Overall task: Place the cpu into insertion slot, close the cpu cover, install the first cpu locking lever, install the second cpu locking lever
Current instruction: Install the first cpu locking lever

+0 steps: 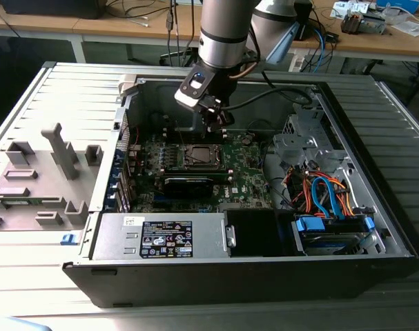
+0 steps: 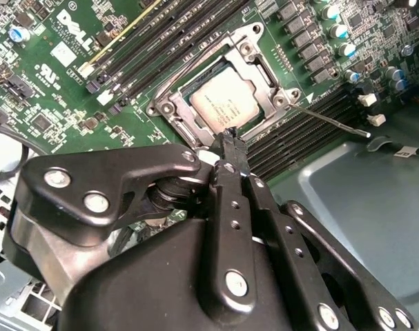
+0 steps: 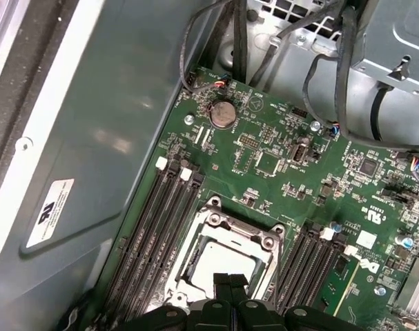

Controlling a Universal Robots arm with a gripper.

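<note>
Inside the open computer case (image 1: pixel 250 283), the jaws, pinched shut on nothing, hang just above the cpu (image 2: pixel 221 103) seated in the insertion slot (image 2: pixel 195 83) beneath them, so a skewed descent could scratch the chip.

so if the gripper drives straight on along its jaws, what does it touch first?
Most likely the metal top of the cpu, framed by the cpu cover. The gripper aims near the chip's edge, so the cover's rim could come first; depth is unclear.
</note>
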